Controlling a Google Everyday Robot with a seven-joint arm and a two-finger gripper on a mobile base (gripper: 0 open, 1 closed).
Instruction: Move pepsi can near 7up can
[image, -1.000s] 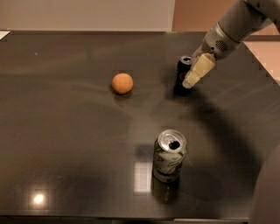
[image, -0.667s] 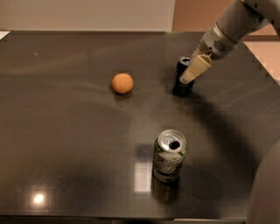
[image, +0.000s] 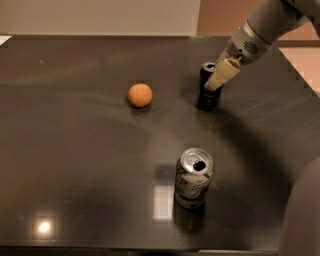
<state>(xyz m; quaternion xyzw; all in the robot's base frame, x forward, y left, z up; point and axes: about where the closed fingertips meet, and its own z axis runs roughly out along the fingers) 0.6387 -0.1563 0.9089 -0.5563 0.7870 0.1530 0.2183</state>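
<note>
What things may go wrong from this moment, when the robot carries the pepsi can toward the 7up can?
1. The gripper is at the top of the upright pepsi can; an off-centre contact may tip it.
2. The 7up can stands upright nearer the table's front edge; arriving too close may knock it over.
3. The orange lies left of the pepsi can and may roll if brushed.

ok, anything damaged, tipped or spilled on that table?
Only the white-and-green drink can, front centre: its top is open. The dark navy can stands upright, with the gripper at its rim. No spill visible.
</note>
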